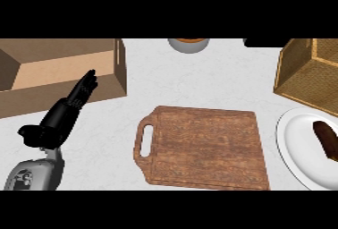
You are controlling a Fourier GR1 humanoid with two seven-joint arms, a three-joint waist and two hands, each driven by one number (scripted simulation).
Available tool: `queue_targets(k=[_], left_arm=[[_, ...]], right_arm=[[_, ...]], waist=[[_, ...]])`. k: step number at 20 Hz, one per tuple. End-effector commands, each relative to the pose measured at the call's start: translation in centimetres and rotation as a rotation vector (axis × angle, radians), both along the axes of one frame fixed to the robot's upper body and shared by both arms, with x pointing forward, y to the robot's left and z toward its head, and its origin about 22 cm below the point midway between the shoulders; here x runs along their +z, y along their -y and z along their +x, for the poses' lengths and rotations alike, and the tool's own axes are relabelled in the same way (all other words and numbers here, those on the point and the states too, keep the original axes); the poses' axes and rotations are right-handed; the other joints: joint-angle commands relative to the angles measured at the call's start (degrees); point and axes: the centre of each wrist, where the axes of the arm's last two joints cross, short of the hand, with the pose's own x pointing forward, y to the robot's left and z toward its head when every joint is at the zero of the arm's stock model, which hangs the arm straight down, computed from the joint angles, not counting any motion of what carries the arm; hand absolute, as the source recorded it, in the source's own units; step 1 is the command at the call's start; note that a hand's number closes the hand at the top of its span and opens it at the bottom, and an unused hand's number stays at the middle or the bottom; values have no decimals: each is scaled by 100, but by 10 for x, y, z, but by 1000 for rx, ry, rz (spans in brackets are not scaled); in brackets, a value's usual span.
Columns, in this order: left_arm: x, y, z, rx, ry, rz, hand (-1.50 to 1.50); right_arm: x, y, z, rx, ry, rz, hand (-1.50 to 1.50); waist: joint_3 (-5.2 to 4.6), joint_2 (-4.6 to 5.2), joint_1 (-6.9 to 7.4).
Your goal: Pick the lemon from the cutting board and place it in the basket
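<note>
Head view: only the left hand point(65, 115) shows, at the left side, coming up from a grey forearm point(31, 175) at the lower left corner. Its fingers are straight and held together, pointing up and a little right, and it has hold of nothing. The fingertips lie over the front wall of a wooden box point(63, 74), which fills the upper left beyond the hand. To the hand's right, apart from it, lies the cutting board point(204, 147), brown wood with a slotted handle on the side nearer the hand; no lemon shows on it or anywhere else in view. Much farther right, at the upper right edge, stands the woven basket point(310, 74), partly cut off. Just below the basket a white plate point(297, 147) holds a dark brown oblong item point(327, 139). Far up and right of the hand, at the top edge, sits a grey round vessel point(189, 45) with an orange-brown top
</note>
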Motion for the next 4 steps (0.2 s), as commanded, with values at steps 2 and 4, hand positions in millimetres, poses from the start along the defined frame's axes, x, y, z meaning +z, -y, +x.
queue_targets(k=[2,4], left_arm=[[9,15,-2,-8,-6,-13,0],[-2,-10,-6,4,0,4,0]], right_arm=[[6,24,-16,-13,62,178,-150],[16,55,-42,-8,65,208,-150]], waist=[[3,-15,-20],[2,-5,-48]])
